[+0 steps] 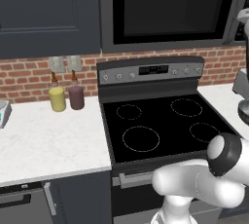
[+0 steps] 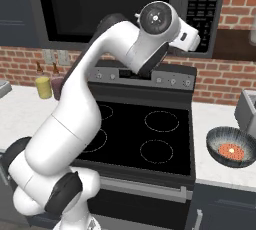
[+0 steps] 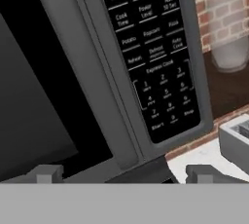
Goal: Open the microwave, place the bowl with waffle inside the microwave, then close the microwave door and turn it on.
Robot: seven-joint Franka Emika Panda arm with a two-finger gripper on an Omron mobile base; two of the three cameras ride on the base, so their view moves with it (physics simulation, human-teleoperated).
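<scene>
— So, where is the gripper?

— Raised in front of the microwave, near the lower end of the microwave door's handle. In the hand view its two dark fingertips sit wide apart along the bottom, with nothing between them. Spread, then.

— What lies straight ahead of it?

— The long grey handle runs up the middle of that view. To one side is the microwave door with its black glass, which looks shut. To the other is the black keypad panel with rows of small white labels.

— And farther out?

— Below the gripper, the stove with its black cooktop and four burner rings. Past the keypad side, on the white counter, the bowl sits well away from the hand and lower down, the orange waffle lying in it. A grey boxy appliance stands just behind the bowl.

— Anything on the opposite side?

— A yellow jar and a maroon jar, side by side against the brick wall, under a dark cabinet.
</scene>
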